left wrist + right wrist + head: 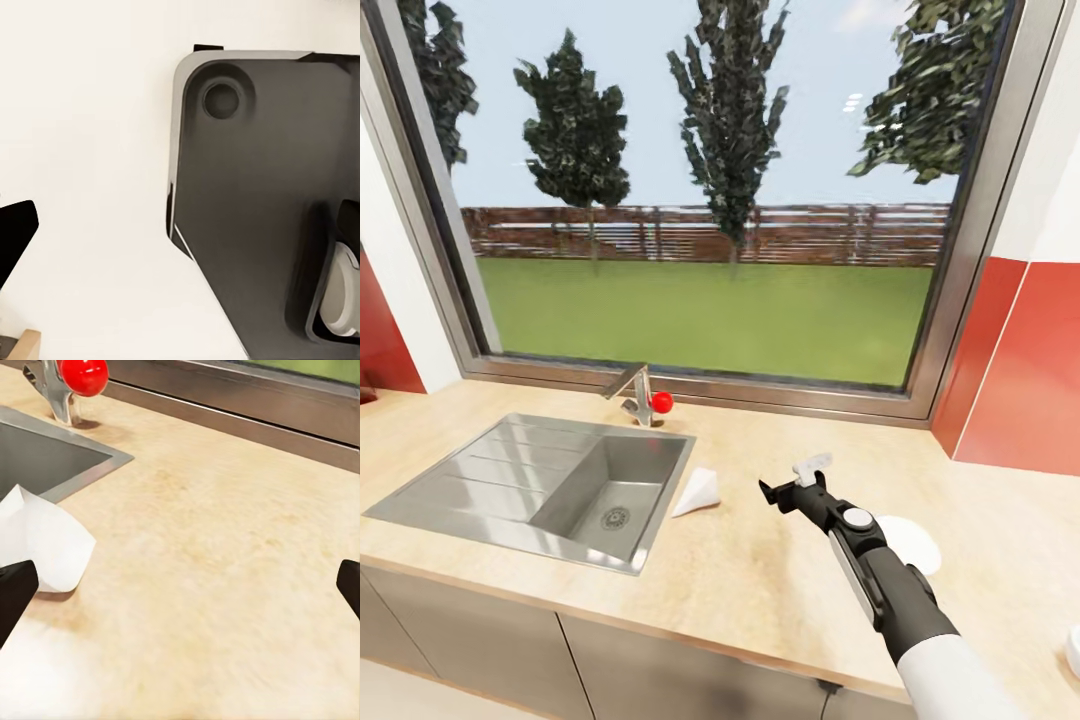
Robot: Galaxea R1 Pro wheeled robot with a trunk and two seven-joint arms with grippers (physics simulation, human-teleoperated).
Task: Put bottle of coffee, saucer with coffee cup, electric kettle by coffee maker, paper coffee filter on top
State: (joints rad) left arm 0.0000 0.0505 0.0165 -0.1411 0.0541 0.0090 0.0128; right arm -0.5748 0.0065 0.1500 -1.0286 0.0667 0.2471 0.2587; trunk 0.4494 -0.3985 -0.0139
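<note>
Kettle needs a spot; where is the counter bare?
Bare countertop runs between the sink and the red wall, along the window sill. Tighter near the paper filter, right tool and white saucer.

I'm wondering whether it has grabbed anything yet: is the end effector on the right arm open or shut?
Open. The right end effector hovers over the countertop, its fingertips wide apart with nothing between them.
</note>
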